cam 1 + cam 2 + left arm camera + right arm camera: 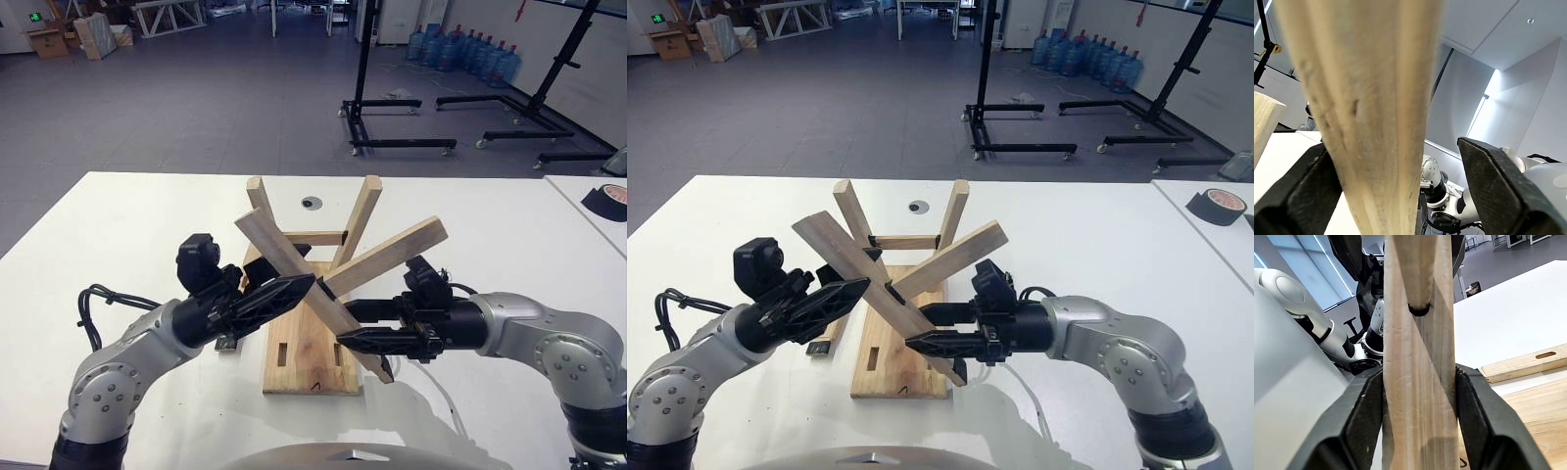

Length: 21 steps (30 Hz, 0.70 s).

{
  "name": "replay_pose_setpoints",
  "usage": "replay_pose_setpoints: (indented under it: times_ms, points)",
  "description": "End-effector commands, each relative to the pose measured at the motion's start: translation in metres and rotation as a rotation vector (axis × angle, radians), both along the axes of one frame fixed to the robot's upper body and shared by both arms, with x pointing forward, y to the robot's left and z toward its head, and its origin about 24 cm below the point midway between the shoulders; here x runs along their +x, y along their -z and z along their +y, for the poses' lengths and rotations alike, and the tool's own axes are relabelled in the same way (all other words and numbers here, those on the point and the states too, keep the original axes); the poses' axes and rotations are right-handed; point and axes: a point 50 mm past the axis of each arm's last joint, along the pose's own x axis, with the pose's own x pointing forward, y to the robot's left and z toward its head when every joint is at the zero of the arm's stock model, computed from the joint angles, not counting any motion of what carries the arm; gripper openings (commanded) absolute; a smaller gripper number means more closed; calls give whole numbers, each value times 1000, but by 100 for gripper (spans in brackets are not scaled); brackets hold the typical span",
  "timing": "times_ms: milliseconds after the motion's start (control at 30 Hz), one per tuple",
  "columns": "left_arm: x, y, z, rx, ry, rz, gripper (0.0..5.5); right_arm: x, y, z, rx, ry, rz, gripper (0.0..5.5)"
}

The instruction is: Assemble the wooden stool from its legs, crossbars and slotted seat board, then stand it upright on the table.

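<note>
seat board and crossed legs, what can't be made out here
seat board far end: eye views, crossed legs cover it.
part of the crossed legs: left eye view, left gripper fingers cover it.
their ends: wrist views, cut off by the edges.

1. Centre of the table (127, 225): the slotted seat board (294, 362) lies flat, running away from the robot; two upright legs (364, 211) splay up from its far end, a crossbar (318, 238) between them;
2. Before those, above the board: the crossed legs (397, 255); left gripper (306, 284) at their left, right gripper (343, 325) at their right, near one's lower end;
3. Right: a tape roll (607, 199) on a neighbouring table (568, 186);
4. Behind, on the floor: rolling stands (397, 122); water bottles (460, 47) farther back.
</note>
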Motion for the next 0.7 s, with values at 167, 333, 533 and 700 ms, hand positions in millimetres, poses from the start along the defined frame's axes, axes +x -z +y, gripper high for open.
replay_pose_setpoints:
  times_ms: [167,333,533,700]
  points:
    - [4,1,-1,29,-21,-19,288,4,3,0,-24,18,-19,203]
    - [6,2,1,3,-38,-25,222,5,3,0,-29,12,-39,203]
    - [4,4,3,-18,-27,-41,202,3,5,-1,-38,1,-58,203]
    - [7,3,10,-21,-63,-66,202,3,9,-2,-21,23,-6,203]
